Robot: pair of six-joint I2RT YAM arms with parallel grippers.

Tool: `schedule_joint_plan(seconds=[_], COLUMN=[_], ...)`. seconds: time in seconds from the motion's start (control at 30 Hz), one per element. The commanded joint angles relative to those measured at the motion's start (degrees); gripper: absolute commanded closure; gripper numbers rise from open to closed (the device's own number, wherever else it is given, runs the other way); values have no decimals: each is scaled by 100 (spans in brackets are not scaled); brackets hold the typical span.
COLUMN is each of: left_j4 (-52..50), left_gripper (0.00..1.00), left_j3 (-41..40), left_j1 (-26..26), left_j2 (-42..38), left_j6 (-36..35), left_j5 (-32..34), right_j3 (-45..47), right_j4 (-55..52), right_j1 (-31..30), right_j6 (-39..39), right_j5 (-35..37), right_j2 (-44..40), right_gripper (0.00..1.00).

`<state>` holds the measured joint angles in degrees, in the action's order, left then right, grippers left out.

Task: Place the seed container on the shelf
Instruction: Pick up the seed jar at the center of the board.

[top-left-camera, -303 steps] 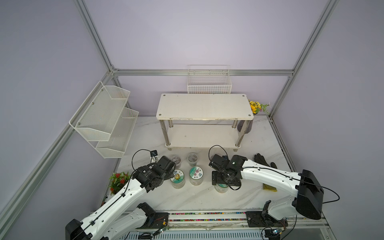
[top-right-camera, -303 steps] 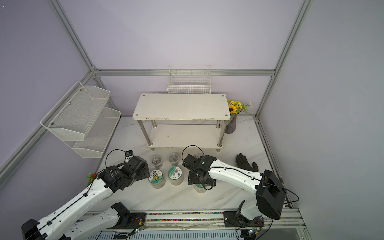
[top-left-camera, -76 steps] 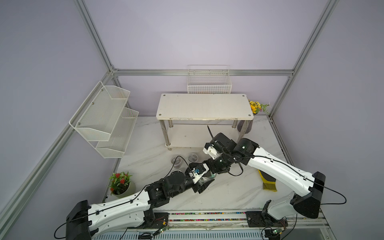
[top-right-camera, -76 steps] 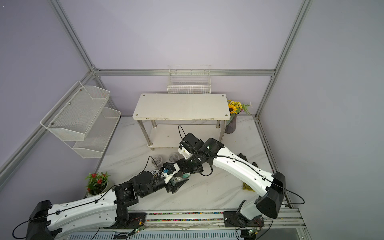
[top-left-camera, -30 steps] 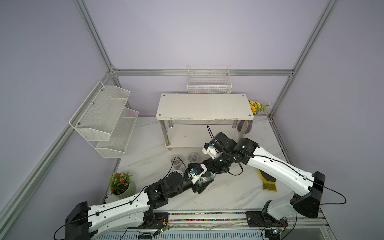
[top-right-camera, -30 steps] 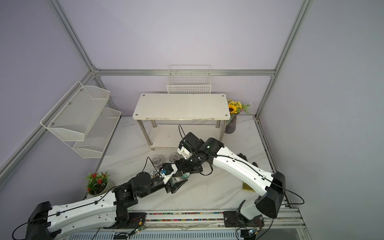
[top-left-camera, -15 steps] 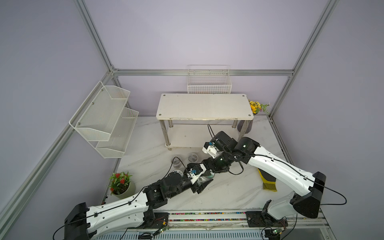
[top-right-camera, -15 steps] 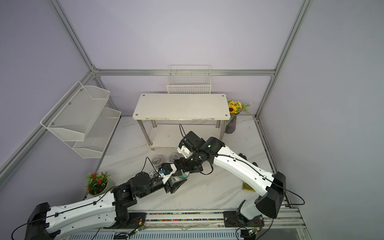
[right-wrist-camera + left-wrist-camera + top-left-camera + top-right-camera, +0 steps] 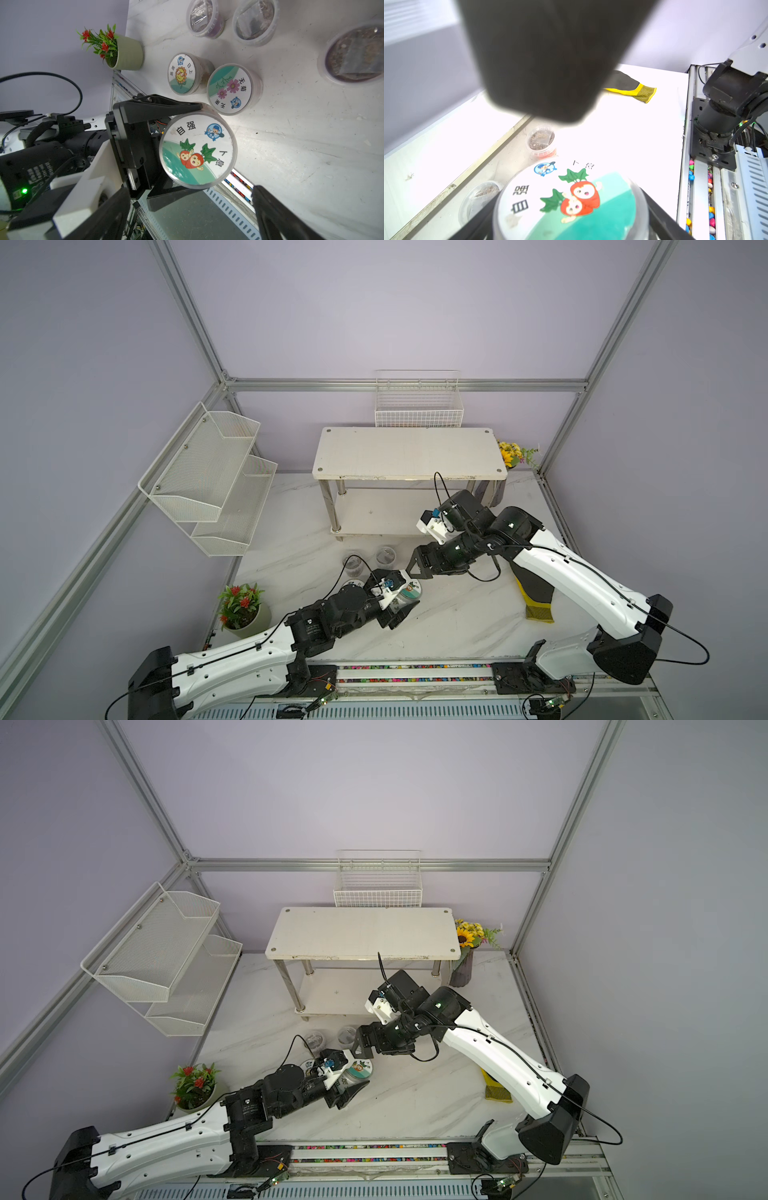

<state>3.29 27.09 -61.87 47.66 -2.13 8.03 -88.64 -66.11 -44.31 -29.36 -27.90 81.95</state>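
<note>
Seed container (image 9: 409,591) sits in the left gripper (image 9: 404,598), jaws clamped on its sides, off the bench (image 9: 457,614) in front of the shelf (image 9: 409,452). Its axis is tilted, lid facing shelfward. Right gripper (image 9: 415,568) is just beside the lid, jaws apart.

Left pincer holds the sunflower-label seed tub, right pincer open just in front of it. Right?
Not quite. The left pincer holds the radish-label seed tub. The sunflower-label seed tub stands on the table, as the right wrist view shows. The right pincer is open just in front of the held tub.
</note>
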Motion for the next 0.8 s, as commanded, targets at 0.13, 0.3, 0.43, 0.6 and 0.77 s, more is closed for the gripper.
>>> schedule_joint_plan(seconds=[0.13, 0.3, 0.43, 0.6, 0.77], left_j4=[169, -14, -221, -344, -363], left_gripper=[54, 55, 56, 58, 58], left_j3=[100, 273, 520, 866, 1136], left_j1=[34, 34, 34, 37, 33], left_j2=[-375, -678, -809, -922, -993], left_j6=[-64, -176, -257, -382, -551], left_j5=[220, 371, 533, 775, 977], right_j3=[-99, 90, 294, 662, 1126], right_j4=[-328, -454, -387, -250, -26], right_j1=[417, 601, 616, 608, 616], right_j6=[98, 37, 58, 41, -61], right_j5=[426, 890, 979, 1021, 1045], right_j2=[-204, -172, -178, -249, -420], right_gripper=[5, 5, 5, 5, 5])
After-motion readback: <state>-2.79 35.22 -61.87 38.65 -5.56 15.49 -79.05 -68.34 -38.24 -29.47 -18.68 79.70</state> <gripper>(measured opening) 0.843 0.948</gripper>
